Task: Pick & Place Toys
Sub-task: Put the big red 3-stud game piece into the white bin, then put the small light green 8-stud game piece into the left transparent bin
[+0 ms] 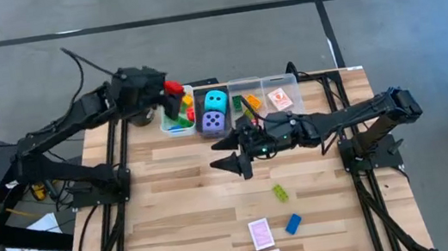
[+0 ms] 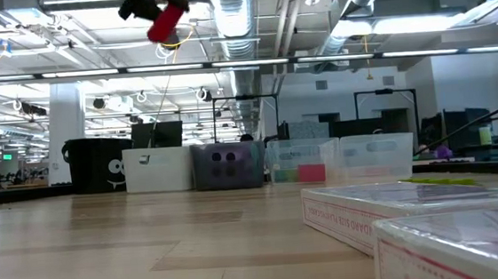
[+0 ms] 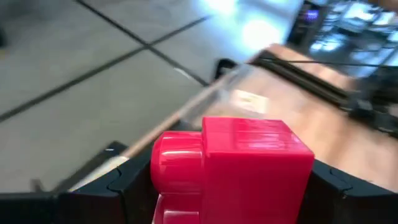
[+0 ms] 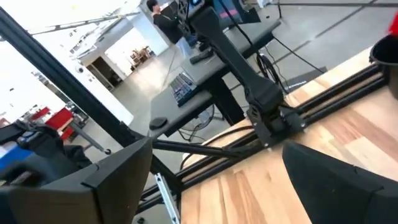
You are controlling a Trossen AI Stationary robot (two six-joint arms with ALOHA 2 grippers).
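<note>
Your left gripper [image 1: 172, 89], clamped on a red brick [image 1: 173, 88], hangs above the bin [image 1: 167, 126]; centre it before releasing. Right gripper [image 1: 229, 152] waits, jaws apart.

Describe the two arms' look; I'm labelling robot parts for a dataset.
Both arms are black, made of jointed, boxy links. The left gripper and right gripper each end in two dark, angular fingers. Black cables run along the arms. No markings are visible.
</note>
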